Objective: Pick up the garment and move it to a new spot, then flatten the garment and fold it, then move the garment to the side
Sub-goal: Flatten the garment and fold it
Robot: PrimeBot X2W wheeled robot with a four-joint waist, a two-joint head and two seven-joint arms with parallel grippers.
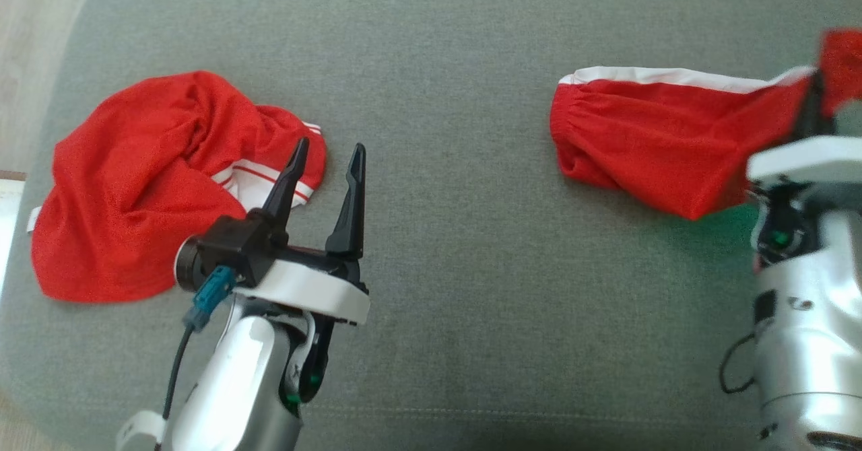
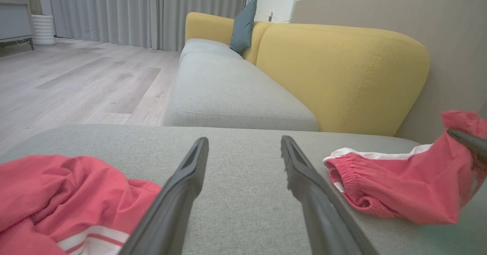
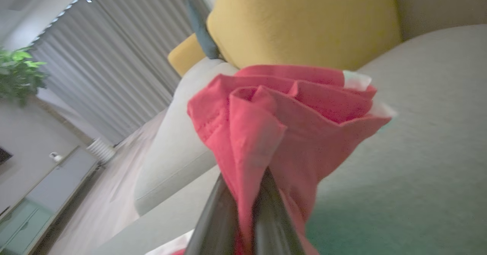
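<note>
Head view showed the right pincer (image 1: 816, 104) clamped on one end of the red shorts (image 1: 660, 141), holding it raised off the grey sofa cushion (image 1: 458, 269), probably for carrying. The left pincer (image 1: 330, 145) hovered, fingers apart, beside a crumpled red garment (image 1: 135, 182).

Jaws parted between crumpled garment (image 2: 57, 186) and pinched garment (image 2: 403, 186).

A grey upholstered seat (image 1: 431, 47) lies in front. Beyond it runs a long sofa (image 2: 228, 91) with yellow backrests (image 2: 342, 68), and a teal cushion (image 2: 243, 24) leans upright against them. Pale wooden floor (image 2: 76, 80) reaches grey curtains (image 2: 133, 11), with a white ribbed object (image 2: 43, 29) beside them; a leafy plant (image 3: 17, 70) stands above a low cabinet (image 3: 42, 190).
</note>
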